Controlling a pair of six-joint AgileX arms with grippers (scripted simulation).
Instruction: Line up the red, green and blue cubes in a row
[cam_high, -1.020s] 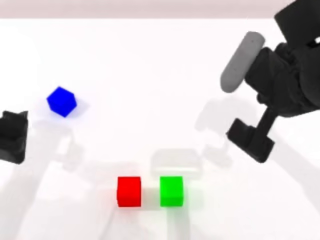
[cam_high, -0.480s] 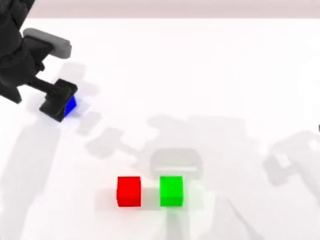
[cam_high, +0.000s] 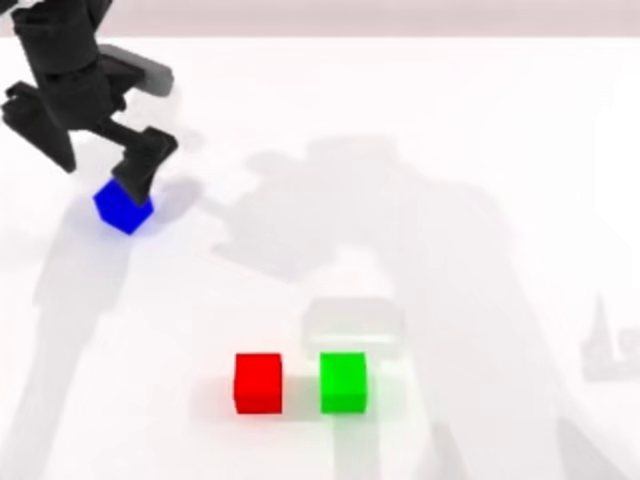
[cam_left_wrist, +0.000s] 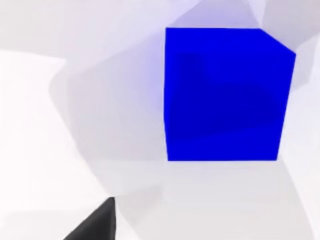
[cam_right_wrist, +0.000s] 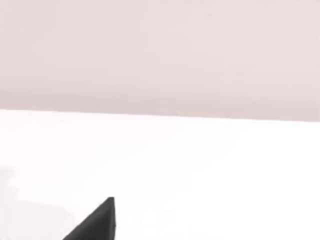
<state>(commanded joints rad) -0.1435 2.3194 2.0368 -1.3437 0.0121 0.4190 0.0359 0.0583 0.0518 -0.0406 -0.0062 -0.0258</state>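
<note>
The blue cube (cam_high: 123, 208) sat on the table (cam_high: 420, 120) near its left edge, toward the far side. The left gripper (cam_high: 135, 172) hung just above it, at its far side; I could not tell how its claw stood. The red cube (cam_high: 258, 381) and the green cube (cam_high: 343, 381) sat side by side near the front edge, a small gap between them, well apart from the blue one. The right gripper was out of the top view.
</note>
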